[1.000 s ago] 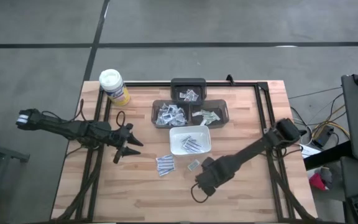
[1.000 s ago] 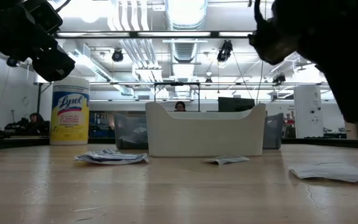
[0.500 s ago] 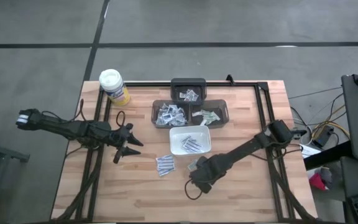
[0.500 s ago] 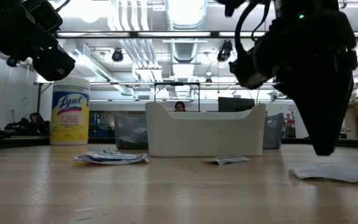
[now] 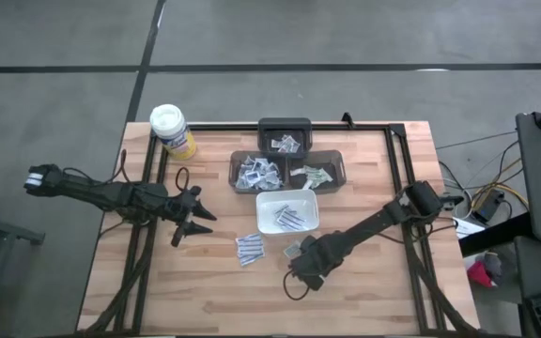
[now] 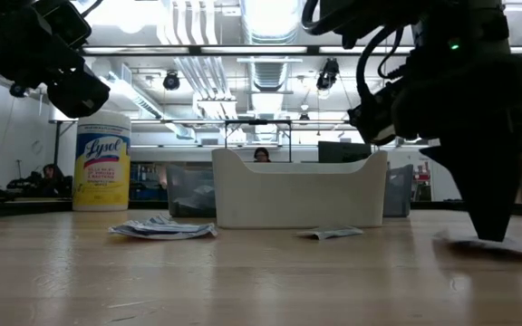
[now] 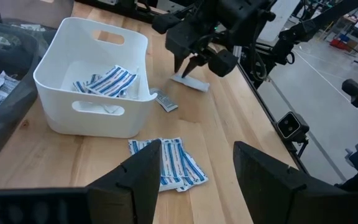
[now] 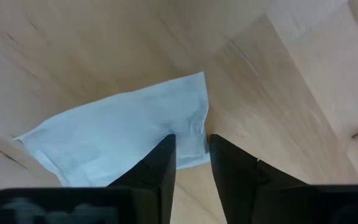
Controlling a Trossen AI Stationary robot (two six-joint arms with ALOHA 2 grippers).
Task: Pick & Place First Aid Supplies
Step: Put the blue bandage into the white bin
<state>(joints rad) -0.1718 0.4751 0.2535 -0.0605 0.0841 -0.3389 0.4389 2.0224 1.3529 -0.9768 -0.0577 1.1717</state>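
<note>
- Right gripper [image 8: 190, 163] is down at the pale wooden surface [image 5: 364, 291], its two dark fingers [image 8: 157, 167] set close together with only a narrow gap, the tips straddling the edge of a flat white sealed packet [image 8: 120, 138].
- That packet lies flat on the wood; the tips are at its rim, though whether they have actually pinched it cannot be told.
- From above, the right gripper [image 5: 299, 255] sits just in front of the white rectangular plastic tray [image 5: 265, 199], near the surface's middle.
- The left wrist view shows the same scene from the side: right gripper [image 7: 190, 65] pointing down onto the packet [image 7: 191, 83], with a small grey packet [image 7: 165, 101] lying between it and the tray [image 7: 92, 118].
- Inside the tray, several blue-striped white packets [image 7: 107, 81] rest on its floor.
- A loose cluster of blue-printed packets [image 5: 249, 248] lies on the wood just beside the tray's front corner.
- Behind the tray stand three dark bins: one [image 5: 236, 161] with white packets, one [image 5: 339, 166] with greenish ones, and one [image 5: 285, 124] farther back.
- A yellow canister with a white lid [image 5: 171, 130] stands at the far left corner.
- Left gripper [image 5: 188, 218] hovers over the left part of the surface, fingers spread wide and holding nothing.
</note>
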